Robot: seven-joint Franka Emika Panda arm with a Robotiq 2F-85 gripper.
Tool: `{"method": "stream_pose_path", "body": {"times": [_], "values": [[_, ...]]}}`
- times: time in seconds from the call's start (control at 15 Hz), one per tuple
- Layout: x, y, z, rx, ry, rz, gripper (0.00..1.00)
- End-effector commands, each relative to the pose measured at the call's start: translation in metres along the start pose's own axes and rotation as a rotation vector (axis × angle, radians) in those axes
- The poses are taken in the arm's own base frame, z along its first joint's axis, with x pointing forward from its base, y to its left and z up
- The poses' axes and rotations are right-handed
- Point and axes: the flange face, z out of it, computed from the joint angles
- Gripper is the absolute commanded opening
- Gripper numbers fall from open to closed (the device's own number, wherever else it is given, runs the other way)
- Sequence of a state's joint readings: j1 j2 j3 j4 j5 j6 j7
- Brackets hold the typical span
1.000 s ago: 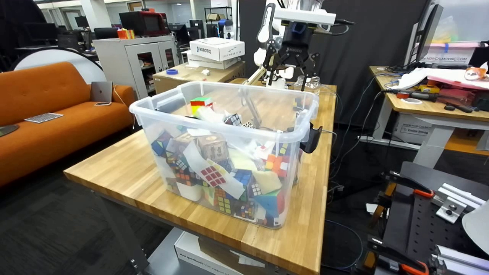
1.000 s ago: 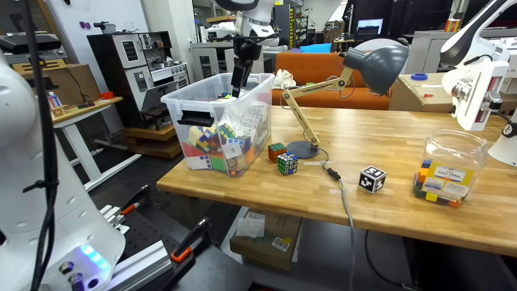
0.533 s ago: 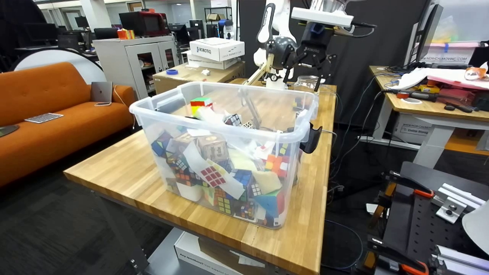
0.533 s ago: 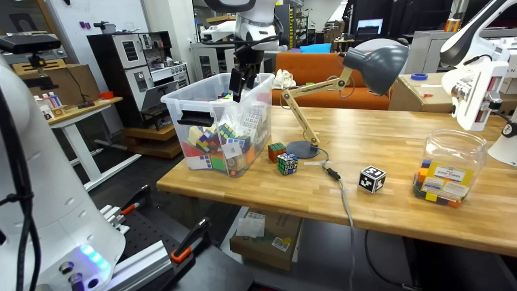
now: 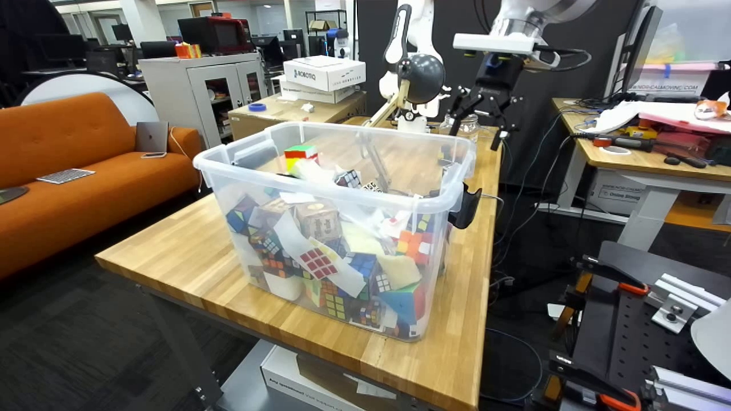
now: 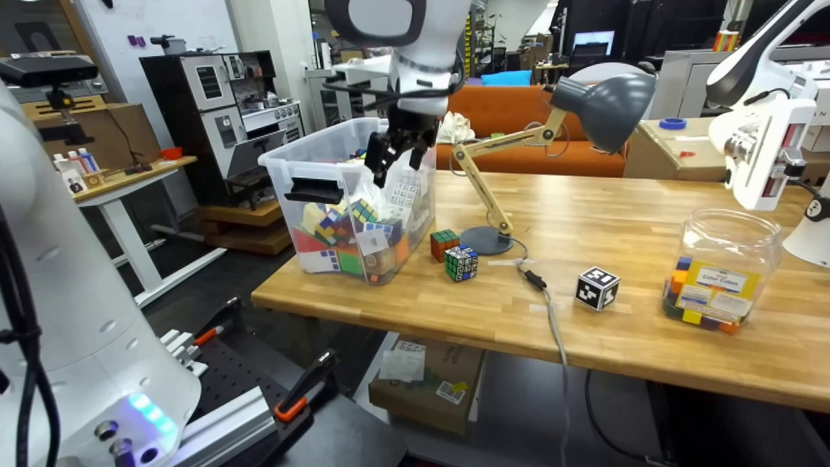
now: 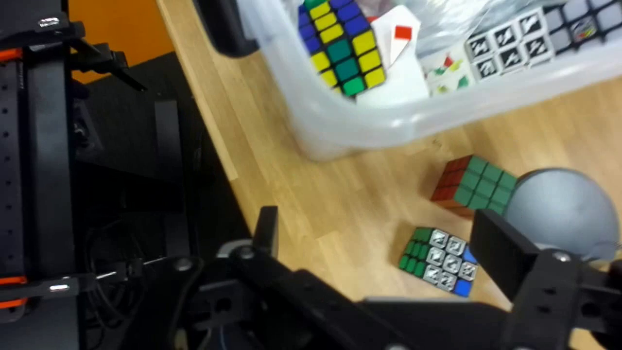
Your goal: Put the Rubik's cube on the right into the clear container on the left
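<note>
A green, blue and silver-patterned Rubik's cube [image 6: 461, 263] sits on the table, also in the wrist view [image 7: 442, 261]. A Rubik's cube with green top and orange-red sides [image 6: 444, 244] stands beside it, also in the wrist view [image 7: 474, 186]. The clear container [image 6: 295, 155], full of cubes and packaging, stands left of both. It also shows in an exterior view [image 5: 205, 162] and the wrist view [image 7: 369, 127]. My gripper [image 6: 397, 170] is open and empty, tilted, above table height by the container's handle end. It also shows in an exterior view [image 5: 475, 136] and the wrist view [image 7: 373, 218].
A desk lamp's round base [image 6: 486, 240] touches or nearly touches the green-topped cube; its grey head [image 6: 616, 107] hangs above the table. A black-and-white marker cube [image 6: 598, 288], a cable switch [image 6: 535, 279] and a clear jar of color cubes [image 6: 723, 272] stand further right.
My gripper has moved away from over the container toward the table edge at its handle end, and its fingers have tilted. The cubes and container have not moved.
</note>
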State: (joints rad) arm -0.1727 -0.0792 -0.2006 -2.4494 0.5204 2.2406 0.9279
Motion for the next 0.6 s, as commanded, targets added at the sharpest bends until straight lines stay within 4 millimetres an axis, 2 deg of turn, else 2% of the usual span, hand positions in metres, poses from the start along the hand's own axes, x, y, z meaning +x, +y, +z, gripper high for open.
{"method": "stream_pose_path", "body": {"times": [0.0,0.13,0.2,0.27,0.33,0.53], "values": [[0.058,0.040,0.016,0.002,-0.055,0.172,1.00],[0.099,0.064,0.023,-0.030,-0.102,0.233,1.00],[0.087,0.061,0.021,-0.031,-0.054,0.205,1.00],[0.098,0.068,0.023,-0.035,-0.059,0.218,1.00],[0.099,0.067,0.023,-0.036,-0.058,0.218,1.00],[0.086,0.060,0.025,-0.041,-0.055,0.200,1.00]]}}
